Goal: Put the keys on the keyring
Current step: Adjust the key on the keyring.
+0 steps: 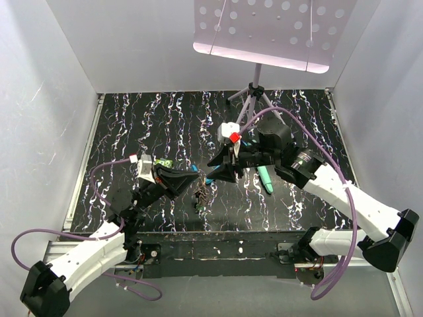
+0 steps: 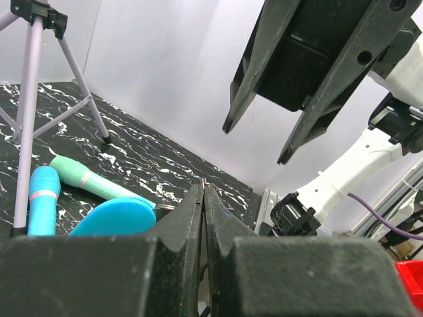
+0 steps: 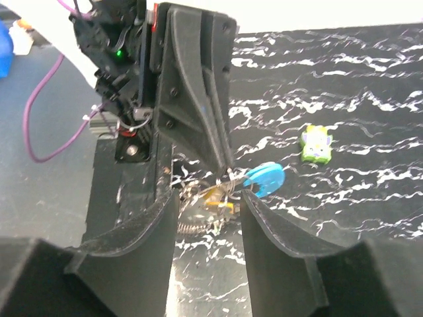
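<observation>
My left gripper (image 1: 193, 177) is shut on a thin metal wire of the keyring (image 3: 263, 179), whose bright blue curved part shows beside its tips. In the left wrist view (image 2: 203, 187) the wire sticks out between the closed jaws. A bundle of keys (image 1: 201, 195) hangs below, with a yellow head (image 3: 221, 195) and a grey coil-like stretch (image 3: 192, 228) near the table. My right gripper (image 1: 221, 170) is open and empty. It faces the bundle in the right wrist view (image 3: 208, 198) and hangs above the left jaws in the left wrist view (image 2: 254, 144).
One teal stick lies to the right of the bundle; it (image 2: 86, 179) lies by a blue cylinder (image 2: 43, 198). A green toy (image 3: 316, 144) lies on the black marbled table (image 1: 297, 119). A tripod (image 1: 254, 92) with a perforated plate (image 1: 264, 30) stands at the back.
</observation>
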### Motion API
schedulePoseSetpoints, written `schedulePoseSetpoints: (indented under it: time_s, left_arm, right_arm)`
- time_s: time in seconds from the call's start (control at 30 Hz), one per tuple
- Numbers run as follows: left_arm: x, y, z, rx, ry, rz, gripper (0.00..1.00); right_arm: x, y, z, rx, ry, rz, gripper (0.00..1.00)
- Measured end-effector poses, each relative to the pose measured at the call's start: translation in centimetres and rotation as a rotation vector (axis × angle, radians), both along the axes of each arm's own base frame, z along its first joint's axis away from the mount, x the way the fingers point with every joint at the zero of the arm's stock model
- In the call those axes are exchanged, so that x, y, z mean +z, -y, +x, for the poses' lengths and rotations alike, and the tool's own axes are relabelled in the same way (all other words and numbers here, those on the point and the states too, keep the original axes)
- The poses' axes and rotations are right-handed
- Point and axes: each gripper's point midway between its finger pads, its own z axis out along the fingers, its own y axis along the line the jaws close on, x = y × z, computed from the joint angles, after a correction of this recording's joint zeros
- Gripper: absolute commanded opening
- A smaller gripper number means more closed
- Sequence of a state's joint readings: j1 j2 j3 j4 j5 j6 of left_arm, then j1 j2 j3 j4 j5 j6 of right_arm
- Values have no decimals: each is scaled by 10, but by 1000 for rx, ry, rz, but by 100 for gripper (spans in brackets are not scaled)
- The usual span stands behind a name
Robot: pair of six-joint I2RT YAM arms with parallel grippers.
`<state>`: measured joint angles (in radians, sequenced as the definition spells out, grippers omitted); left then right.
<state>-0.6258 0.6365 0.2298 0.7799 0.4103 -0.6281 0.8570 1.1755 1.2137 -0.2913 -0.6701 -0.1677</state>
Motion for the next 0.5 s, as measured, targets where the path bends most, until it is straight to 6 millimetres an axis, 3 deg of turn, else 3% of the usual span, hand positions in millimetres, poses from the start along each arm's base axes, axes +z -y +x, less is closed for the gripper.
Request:
schedulePoseSetpoints:
  time_s: [0.2, 0.5]
  left_arm:
    - [-3, -4, 5, 33, -2, -43, 0]
    - [7, -10, 7, 69, 35, -86, 0]
  right_arm:
    - [8, -12, 14, -59, 23, 40, 45]
    - [-10, -22, 30, -114, -12, -1, 41]
